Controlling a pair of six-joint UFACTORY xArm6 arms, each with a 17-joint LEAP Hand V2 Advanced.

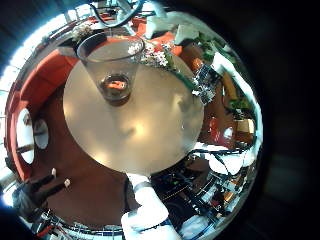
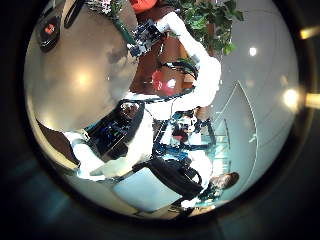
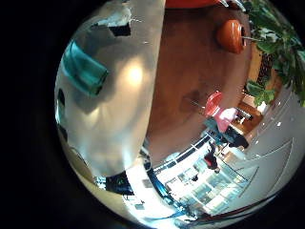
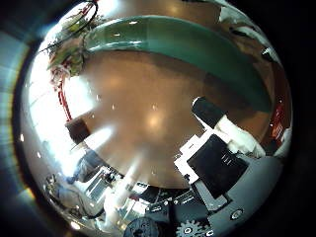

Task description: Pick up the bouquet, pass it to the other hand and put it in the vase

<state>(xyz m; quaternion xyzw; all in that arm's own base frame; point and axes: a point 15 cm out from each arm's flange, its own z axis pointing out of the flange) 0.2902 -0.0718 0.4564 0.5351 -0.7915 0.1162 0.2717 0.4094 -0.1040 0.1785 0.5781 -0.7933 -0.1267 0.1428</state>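
Note:
A clear glass vase (image 1: 110,65) stands upright on the round table (image 1: 140,135), close under my left hand (image 1: 150,212). Beyond the vase lies the bouquet (image 1: 152,52), its flowers showing past the rim. My right hand (image 1: 205,80) is beside it at the table's far side. In the right thumb side palm view the bouquet's long stem bundle (image 4: 188,47) lies flat on the table, with the flowers (image 4: 74,44) at one end. My right hand's fingers (image 4: 222,128) stretch out straight above the table and hold nothing. The stem bundle (image 3: 84,67) also shows on the tabletop (image 3: 114,124).
The table edge (image 3: 148,105) drops to the floor close by. Chairs (image 3: 229,36) and leafy plants (image 2: 215,20) stand around the table. My right arm (image 2: 190,80) reaches over the far side of the table.

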